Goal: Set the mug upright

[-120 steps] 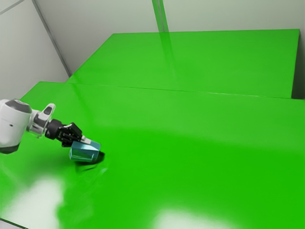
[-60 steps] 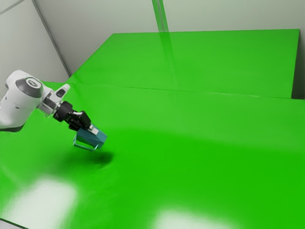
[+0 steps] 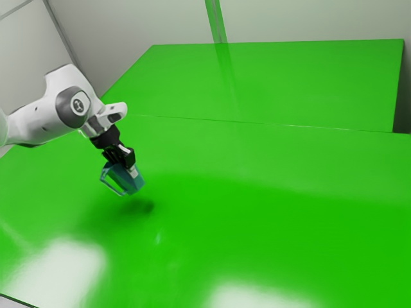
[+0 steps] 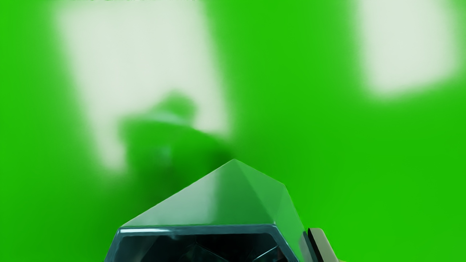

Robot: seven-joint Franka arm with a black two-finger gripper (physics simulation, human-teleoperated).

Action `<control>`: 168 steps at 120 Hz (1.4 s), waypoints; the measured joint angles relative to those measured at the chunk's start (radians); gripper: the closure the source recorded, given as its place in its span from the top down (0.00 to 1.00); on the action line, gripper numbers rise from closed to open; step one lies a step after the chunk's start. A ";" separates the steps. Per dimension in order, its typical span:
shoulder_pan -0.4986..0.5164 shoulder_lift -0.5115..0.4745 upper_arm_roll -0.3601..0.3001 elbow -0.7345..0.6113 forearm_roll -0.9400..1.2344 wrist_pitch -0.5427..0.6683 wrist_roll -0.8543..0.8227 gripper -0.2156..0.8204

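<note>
The pincer [image 3: 133, 171] had closed on the tilted mug [image 3: 130, 183], which hung at its tips, clear of the table [image 3: 257, 205] and above its shadow [image 3: 138, 206]. The arm [image 3: 48, 122] came in from the exterior view's left and bent at the wrist, so the hand slanted down. The wrist view gave the mug's dark mouth [image 4: 218, 249] and 1 fingertip [image 4: 322, 243] against its outer wall, the exterior view its handle [image 3: 110, 183].
</note>
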State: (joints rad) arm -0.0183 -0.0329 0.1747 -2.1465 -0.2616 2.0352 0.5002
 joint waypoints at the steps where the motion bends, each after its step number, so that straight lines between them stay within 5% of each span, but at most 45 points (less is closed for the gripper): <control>1: 0.001 -0.001 -0.002 0.000 0.006 0.001 -0.005 0.04; 76: 0.053 -0.126 -0.204 -0.102 0.203 0.053 -0.372 0.03; 168: 0.044 -0.072 -0.228 -0.210 0.243 0.227 -0.640 0.03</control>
State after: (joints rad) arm 0.0255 -0.1045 -0.0534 -2.3564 -0.0184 2.2627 -0.1402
